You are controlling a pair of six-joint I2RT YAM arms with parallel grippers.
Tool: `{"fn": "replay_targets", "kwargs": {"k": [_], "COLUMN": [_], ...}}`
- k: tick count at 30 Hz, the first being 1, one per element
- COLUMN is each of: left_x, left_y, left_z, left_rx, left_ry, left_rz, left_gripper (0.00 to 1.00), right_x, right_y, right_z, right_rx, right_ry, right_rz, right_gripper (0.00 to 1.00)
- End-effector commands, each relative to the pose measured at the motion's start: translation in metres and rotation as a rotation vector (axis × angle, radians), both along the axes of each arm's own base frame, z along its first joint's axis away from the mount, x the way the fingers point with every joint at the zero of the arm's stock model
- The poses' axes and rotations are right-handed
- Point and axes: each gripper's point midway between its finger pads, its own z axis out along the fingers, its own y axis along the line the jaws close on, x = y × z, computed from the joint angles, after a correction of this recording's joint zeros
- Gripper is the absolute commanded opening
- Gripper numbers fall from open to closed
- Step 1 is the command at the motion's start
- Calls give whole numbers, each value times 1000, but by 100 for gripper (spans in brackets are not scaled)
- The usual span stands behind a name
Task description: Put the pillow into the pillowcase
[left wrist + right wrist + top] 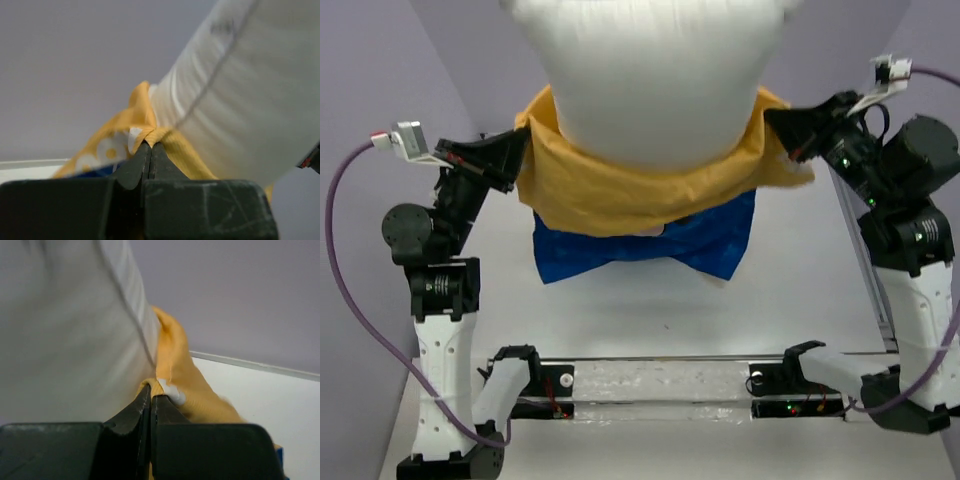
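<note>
The plump white pillow fills the top middle and its lower end sits inside the mouth of the pillowcase. The pillowcase is yellow-orange at its opening and blue lower down. My left gripper is shut on the left edge of the pillowcase, with the pillow bulging beside it. My right gripper is shut on the right edge of the pillowcase, next to the pillow. Both arms hold the opening raised off the table.
A white table lies under the cloth. A metal rail with the arm bases runs along the near edge. Purple cables loop at the left. A grey wall stands behind.
</note>
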Motion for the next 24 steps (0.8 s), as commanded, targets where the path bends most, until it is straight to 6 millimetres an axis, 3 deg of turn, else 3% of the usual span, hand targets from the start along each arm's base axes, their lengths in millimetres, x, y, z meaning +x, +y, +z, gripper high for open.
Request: {"fn": "replay_targets", "kwargs": {"k": [1,2,3,4,5,6,7,8,9,10,11,12,13,14,15,16,17,18,19,20,21,22,23,24], "left_x": [-13,-30,-81,-102,-120,-131,-115,-97,-71,-29,0,12,-2,-12,-11,-89,-108,-116,-145,-163,-153,-63,-40,-19], "left_y": [3,5,5,4,3,-3,-3,-3,-1,3,0,-3,-5,-5,-1,-1,-1,-3,-8,-11,-10,-7,-1,-1], "left_z": [45,82,162,185,202,204,183,159,122,53,21,9,43,71,102,188,206,221,232,224,207,136,100,59], "left_rx": [26,47,71,76,83,100,105,100,82,3,14,28,43,61,68,74,80,86,99,116,112,82,28,-13], "left_ry": [-151,-219,-419,-455,-504,-521,-452,-405,-338,-214,-120,-75,-139,-186,-223,-455,-478,-510,-557,-551,-499,-328,-284,-201], "left_rz": [43,69,93,91,87,59,52,50,47,38,19,2,-7,4,35,53,59,47,25,11,13,9,23,6], "left_gripper": [0,0,0,0,0,0,0,0,0,0,0,0,0,0,0,0,0,0,0,0,0,0,0,0], "right_x": [-8,-6,-23,-104,-101,-127,-140,-65,-36,-12,0,12,27,-3,-26,-54,-60,-123,-129,-159,-156,-78,-61,-23], "right_y": [-12,-14,-22,-47,-46,-51,-53,-32,-23,-12,-7,-3,0,-9,-18,-27,-29,-45,-46,-53,-53,-30,-26,-15], "right_z": [41,59,97,174,186,197,195,134,95,34,14,0,-6,58,95,132,145,193,195,199,191,130,96,52], "right_rx": [39,21,31,83,86,95,93,26,23,56,39,16,-9,29,49,62,60,109,111,123,125,102,101,73], "right_ry": [-158,-164,-238,-453,-483,-532,-532,-311,-243,-160,-97,-35,-2,-148,-234,-329,-343,-514,-523,-564,-547,-373,-302,-179], "right_rz": [-52,-69,-90,-105,-107,-97,-91,-82,-77,-44,-35,-32,-40,-46,-60,-69,-70,-67,-62,-52,-55,-44,-44,-45], "right_gripper": [0,0,0,0,0,0,0,0,0,0,0,0,0,0,0,0,0,0,0,0,0,0,0,0]}}
